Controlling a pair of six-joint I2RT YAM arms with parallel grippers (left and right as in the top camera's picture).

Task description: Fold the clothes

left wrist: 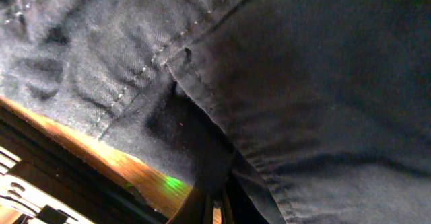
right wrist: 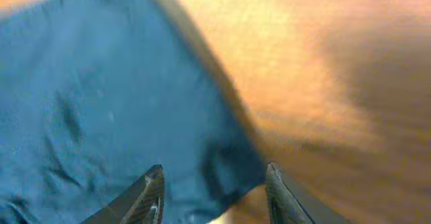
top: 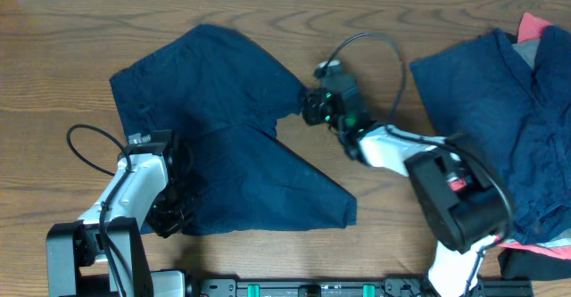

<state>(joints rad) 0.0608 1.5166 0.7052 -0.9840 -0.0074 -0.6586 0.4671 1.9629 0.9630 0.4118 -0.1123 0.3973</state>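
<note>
Fingers (right wrist: pixel 151 197) of the right gripper (right wrist: pixel 213 173) are standing well apart, and a corner of the navy shorts (right wrist: pixel 81 103) is lying in the gap between them, its edge running up and away over the wooden table (right wrist: pixel 323 62); the wrist view is blurred, so whether either finger is pressing the cloth cannot be told. From overhead, this gripper (top: pixel 312 108) is sitting at the upper right corner of the shorts (top: pixel 223 110), with its arm stretching back toward the lower right. The left gripper (top: pixel 169 215) is resting at the lower left edge of the same garment. Its wrist camera is showing mostly dark cloth (left wrist: pixel 303 83) with a stitched hem folding over, and only the dark tips of the gripper (left wrist: pixel 212 207) at the bottom edge; how far they are parted cannot be told. The shorts are lying spread out on the table (top: pixel 71 38), centre-left, one leg pointing toward the lower right. Well apart on the right, a pile is lying with another navy garment (top: pixel 482 110), a red-pink piece (top: pixel 535 25) and a grey piece (top: pixel 526 52) showing at its far corner, and the right arm is crossing the bare wood between the pile and the shorts
</note>
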